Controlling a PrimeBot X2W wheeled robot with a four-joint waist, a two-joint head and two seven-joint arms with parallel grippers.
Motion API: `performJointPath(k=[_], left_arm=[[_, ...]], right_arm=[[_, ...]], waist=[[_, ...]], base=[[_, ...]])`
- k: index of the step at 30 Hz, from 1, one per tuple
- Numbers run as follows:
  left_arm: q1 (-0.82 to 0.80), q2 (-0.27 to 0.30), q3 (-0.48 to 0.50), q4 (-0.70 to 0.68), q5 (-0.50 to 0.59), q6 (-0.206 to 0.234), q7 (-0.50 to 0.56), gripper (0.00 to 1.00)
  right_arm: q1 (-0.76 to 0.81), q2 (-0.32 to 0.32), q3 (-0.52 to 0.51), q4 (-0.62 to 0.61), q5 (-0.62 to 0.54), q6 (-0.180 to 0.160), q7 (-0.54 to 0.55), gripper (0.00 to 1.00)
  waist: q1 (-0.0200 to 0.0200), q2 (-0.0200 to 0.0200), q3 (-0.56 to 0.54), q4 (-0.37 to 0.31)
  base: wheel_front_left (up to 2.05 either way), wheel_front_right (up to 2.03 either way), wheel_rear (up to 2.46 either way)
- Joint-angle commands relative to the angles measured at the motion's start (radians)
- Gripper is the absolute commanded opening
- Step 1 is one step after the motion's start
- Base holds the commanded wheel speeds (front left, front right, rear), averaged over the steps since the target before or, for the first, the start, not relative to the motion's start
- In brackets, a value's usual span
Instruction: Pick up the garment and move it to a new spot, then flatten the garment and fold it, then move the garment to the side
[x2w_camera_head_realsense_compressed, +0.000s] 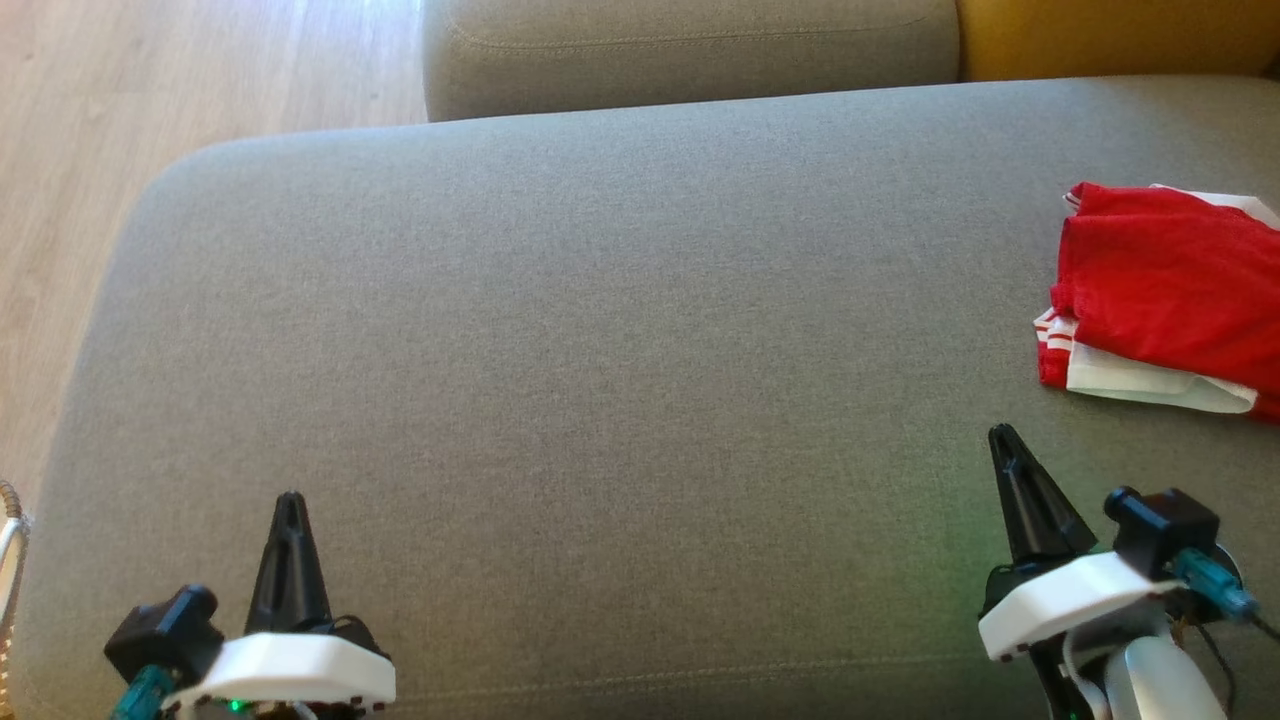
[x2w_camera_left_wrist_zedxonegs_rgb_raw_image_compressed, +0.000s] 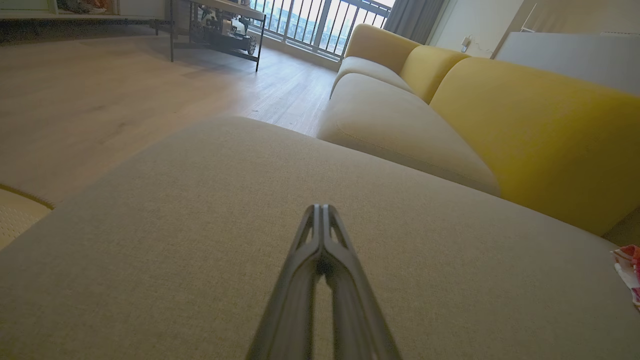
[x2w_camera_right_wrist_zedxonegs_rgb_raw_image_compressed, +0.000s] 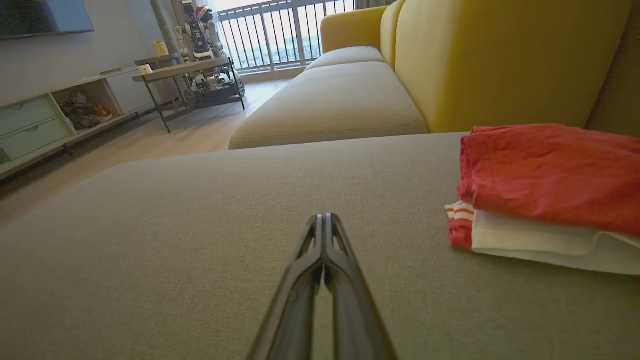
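The folded red and white garment (x2w_camera_head_realsense_compressed: 1170, 290) lay at the right side of the grey sofa seat (x2w_camera_head_realsense_compressed: 600, 350). It was just past the right end effector (x2w_camera_head_realsense_compressed: 1003, 440), a bit to its right. The left end effector (x2w_camera_head_realsense_compressed: 290, 500) was well apart from it. Both had their fingers pressed together and held nothing.

You'll see the left end effector (x2w_camera_head_realsense_compressed: 290, 498) and right end effector (x2w_camera_head_realsense_compressed: 1001, 432) share tapered black fingers (x2w_camera_head_realsense_compressed: 288, 575), white housings (x2w_camera_head_realsense_compressed: 300, 668), black camera blocks (x2w_camera_head_realsense_compressed: 1165, 530) and teal plugs (x2w_camera_head_realsense_compressed: 1212, 582).

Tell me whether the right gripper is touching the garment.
Apart. The head view shows a strip of bare cushion between the tip of the right gripper and the garment, which lies ahead and to its right.
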Motion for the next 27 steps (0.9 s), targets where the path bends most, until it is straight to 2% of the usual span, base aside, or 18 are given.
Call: performJointPath(k=[1, 27], left_arm=[[-0.038, 0.004, 0.004, -0.032, -0.031, -0.007, 0.007, 0.00], [-0.082, 0.018, 0.026, 0.014, -0.295, -0.052, 0.067, 0.00]], right_arm=[[-0.048, -0.001, -0.007, -0.033, 0.037, 0.000, 0.007, 0.00], [-0.046, -0.001, -0.012, -0.042, 0.339, 0.000, 0.075, 0.00]], waist=[[0.0000, 0.0000, -0.001, -0.001], [0.0000, 0.0000, -0.006, -0.006]], base=[[0.00, 0.00, 0.00], [0.00, 0.00, 0.00]])
